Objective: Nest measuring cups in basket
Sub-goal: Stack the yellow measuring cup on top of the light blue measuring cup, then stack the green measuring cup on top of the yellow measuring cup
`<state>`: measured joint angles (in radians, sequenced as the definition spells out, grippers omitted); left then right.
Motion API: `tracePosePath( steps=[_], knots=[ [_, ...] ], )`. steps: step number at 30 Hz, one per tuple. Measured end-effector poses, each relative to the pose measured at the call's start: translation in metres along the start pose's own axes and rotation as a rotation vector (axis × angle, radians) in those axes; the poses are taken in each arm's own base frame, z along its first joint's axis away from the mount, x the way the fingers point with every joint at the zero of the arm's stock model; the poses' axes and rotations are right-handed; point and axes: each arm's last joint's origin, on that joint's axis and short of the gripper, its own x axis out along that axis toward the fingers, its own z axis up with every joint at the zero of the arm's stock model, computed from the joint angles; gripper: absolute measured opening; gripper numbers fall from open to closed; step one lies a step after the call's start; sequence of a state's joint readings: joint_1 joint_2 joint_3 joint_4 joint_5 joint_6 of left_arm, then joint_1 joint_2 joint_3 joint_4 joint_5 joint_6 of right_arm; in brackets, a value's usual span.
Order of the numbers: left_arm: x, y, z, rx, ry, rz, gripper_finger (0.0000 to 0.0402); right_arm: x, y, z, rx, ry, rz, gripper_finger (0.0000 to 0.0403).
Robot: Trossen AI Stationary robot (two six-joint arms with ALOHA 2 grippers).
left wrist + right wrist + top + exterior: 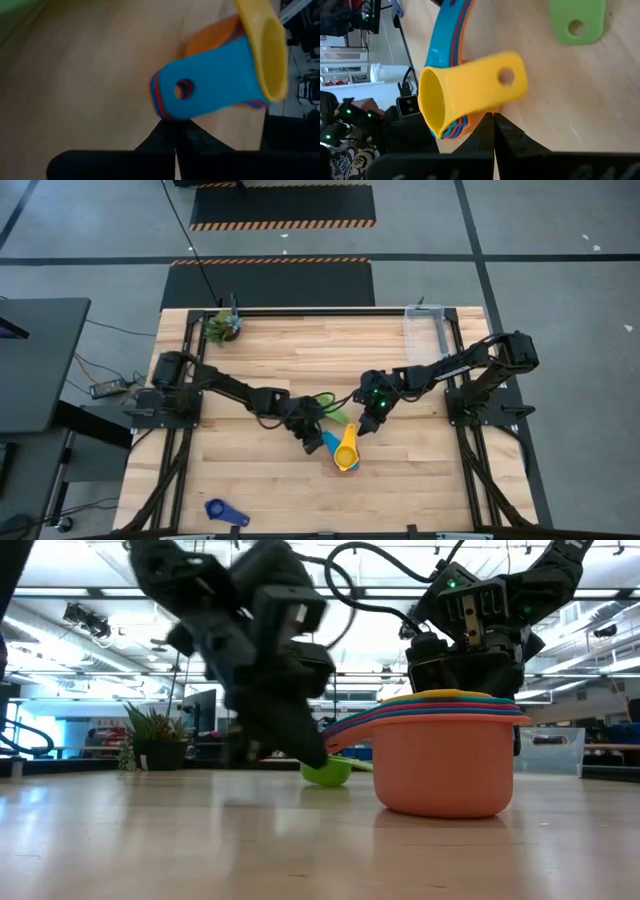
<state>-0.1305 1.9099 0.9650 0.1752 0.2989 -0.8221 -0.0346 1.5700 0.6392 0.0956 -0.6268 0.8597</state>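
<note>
A stack of measuring cups (pixel 345 452) stands on the table: a large orange cup (pixel 445 775) at the bottom, red and light blue inside it, and a yellow cup (pixel 470 95) on top. The yellow cup's handle (pixel 512 77) points another way than the rest. A green cup (pixel 335 412) lies just behind the stack, and a dark blue cup (pixel 225 512) lies near the table's near edge. The clear basket (pixel 425 330) sits at the far right. My left gripper (pixel 175 132) is shut at the stacked handles' end. My right gripper (pixel 494 122) is shut beside the yellow cup. My left gripper has its shut fingertips (pixel 167 127) against the free end of the light blue handle (pixel 162 107), coming from the table's left and slanting down. The stack rests upright on the table. My right gripper is shut at the yellow cup's handle side; whether it touches I cannot tell.
A small green potted plant (pixel 225 325) stands at the table's far left corner. Bare wood (pixel 450 480) lies to the right of and nearer than the stack. The two arms meet close together over the table's middle.
</note>
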Motion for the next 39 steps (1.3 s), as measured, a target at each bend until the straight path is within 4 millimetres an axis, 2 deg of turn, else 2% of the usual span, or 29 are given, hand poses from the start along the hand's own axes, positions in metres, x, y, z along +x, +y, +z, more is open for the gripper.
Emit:
tracePosePath(
  steps=[7, 13, 18, 22, 29, 35, 39],
  knots=[
    [0.02, 0.0, 0.03, 0.066, -0.025, -0.023, 0.0002, -0.001, -0.001, 0.0, -0.017, 0.009, 0.003, 0.0001],
    [0.016, -0.003, 0.056, 0.153, -0.083, -0.049, 0.0002, -0.001, -0.002, 0.0, -0.021, 0.007, -0.006, 0.0001],
    [0.012, 0.003, 0.064, 0.145, -0.088, -0.047, 0.0002, -0.003, -0.003, 0.003, -0.02, -0.007, -0.003, 0.0001],
    [0.011, 0.006, 0.06, 0.128, -0.045, -0.031, 0.0002, -0.004, -0.004, 0.005, -0.047, -0.011, -0.003, 0.0001],
    [-0.02, -0.008, 0.068, 0.176, -0.072, -0.022, 0.0002, -0.011, 0.019, 0.021, -0.186, 0.011, -0.018, 0.0001],
    [-0.05, -0.011, 0.069, 0.228, -0.054, 0.079, 0.0002, -0.023, 0.042, 0.036, -0.347, 0.008, -0.15, 0.0003],
    [-0.069, -0.013, 0.071, 0.236, -0.06, 0.131, 0.0002, -0.027, 0.047, 0.043, -0.471, -0.048, -0.225, 0.0017]
  ],
)
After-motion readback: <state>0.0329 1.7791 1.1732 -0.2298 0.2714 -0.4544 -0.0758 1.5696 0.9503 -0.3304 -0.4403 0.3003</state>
